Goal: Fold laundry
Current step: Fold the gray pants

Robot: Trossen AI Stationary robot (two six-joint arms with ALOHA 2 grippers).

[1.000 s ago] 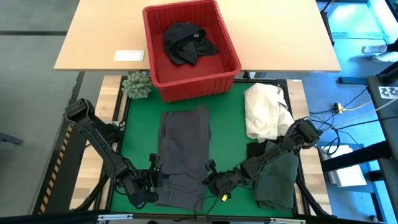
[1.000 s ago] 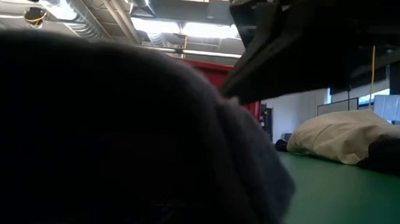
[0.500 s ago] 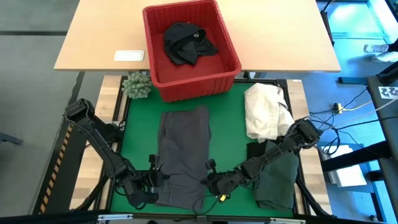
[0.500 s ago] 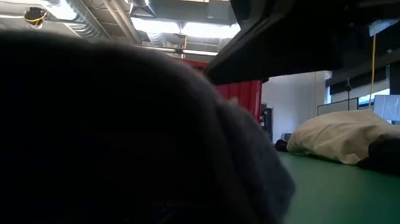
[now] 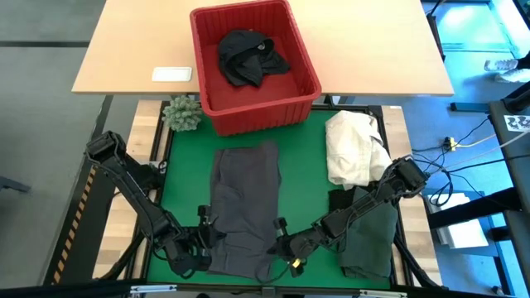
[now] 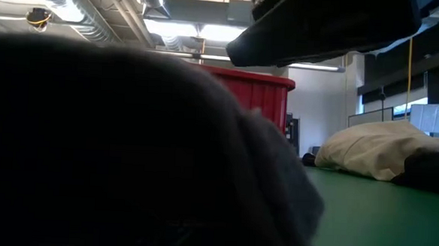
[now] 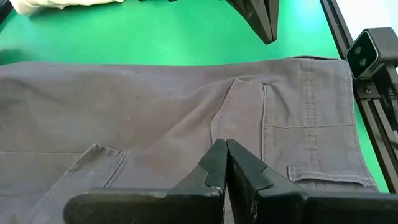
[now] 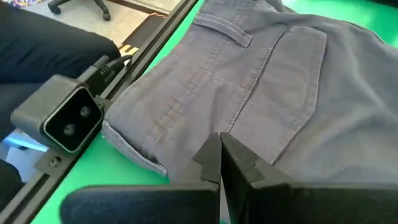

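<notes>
High view alone shows red basket (image 5: pixel 254 64) holding black garment (image 5: pixel 251 55).

Both arms stretched low toward the table's near edge, left gripper (image 5: pixel 201 240) and right gripper (image 5: pixel 277 246) facing each other, well apart, fingers (image 7: pixel 225 163) pressed together on each.

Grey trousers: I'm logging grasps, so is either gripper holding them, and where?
Both grippers, left and right, are shut at the grey trousers' waistband end, one on each side; whether cloth is pinched cannot be told.
</notes>
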